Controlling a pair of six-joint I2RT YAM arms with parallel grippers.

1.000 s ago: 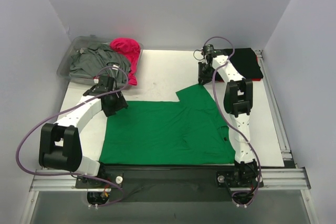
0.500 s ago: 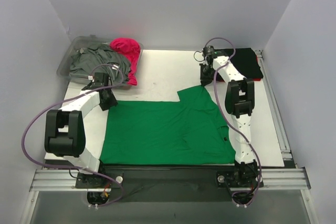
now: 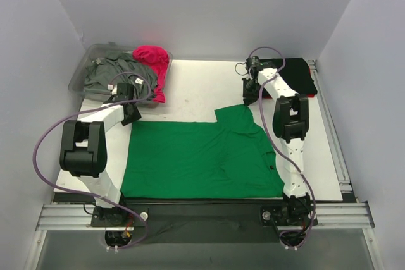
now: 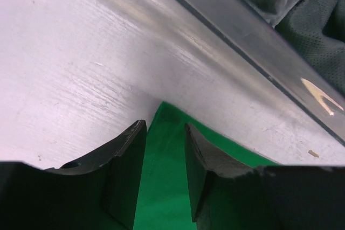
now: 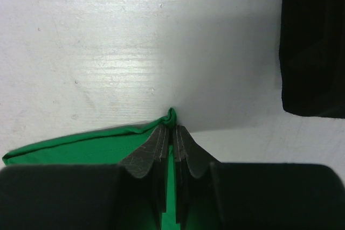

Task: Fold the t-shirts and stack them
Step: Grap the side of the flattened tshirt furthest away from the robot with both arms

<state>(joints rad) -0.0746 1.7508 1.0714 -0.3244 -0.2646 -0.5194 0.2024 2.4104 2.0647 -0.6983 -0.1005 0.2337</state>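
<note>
A clear bin [image 3: 79, 75] sits at the far-left corner of the scuffed white worktop [image 3: 196, 86], with pale walls on three sides and metal rails [image 3: 202, 214] along the near edge.

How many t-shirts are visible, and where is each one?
4. The green t-shirt lies spread on the table; the black t-shirt lies at the far right; the grey t-shirt and the magenta t-shirt are in the clear bin. Others may be hidden beneath.
</note>
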